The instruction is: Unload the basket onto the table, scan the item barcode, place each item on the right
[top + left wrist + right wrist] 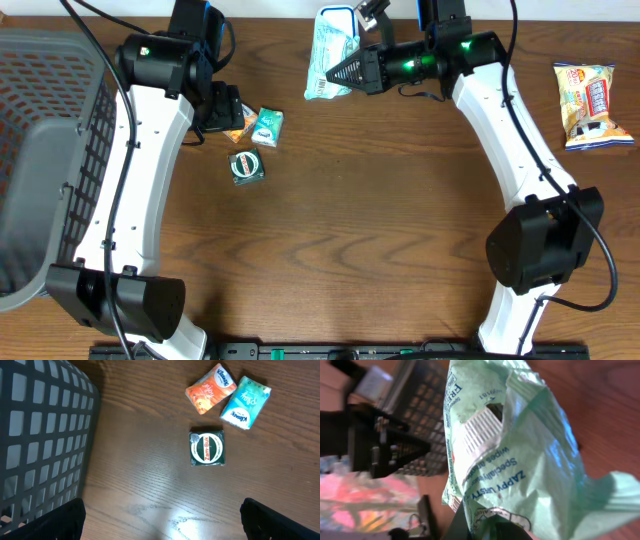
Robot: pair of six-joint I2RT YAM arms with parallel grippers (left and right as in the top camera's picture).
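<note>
Edges: mesh basket [60, 150] fills the left side; snack bag [591, 103] lies near the right edge.
Open room: bare wood across the centre and front.
Right gripper [335, 72]: clamped on the green wipes packet [520, 460], at far centre.
Left gripper [162, 520]: jaws wide, above the Zam-Buk tin [207, 448], holding nothing.

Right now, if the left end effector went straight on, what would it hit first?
Probably the bare brown wooden table, just short of the green square Zam-Buk packet, though depth is unclear.

Green wipes pkt [530, 460] w/ barcode [477, 435] up close, dark basket [422, 420] behind.
</note>
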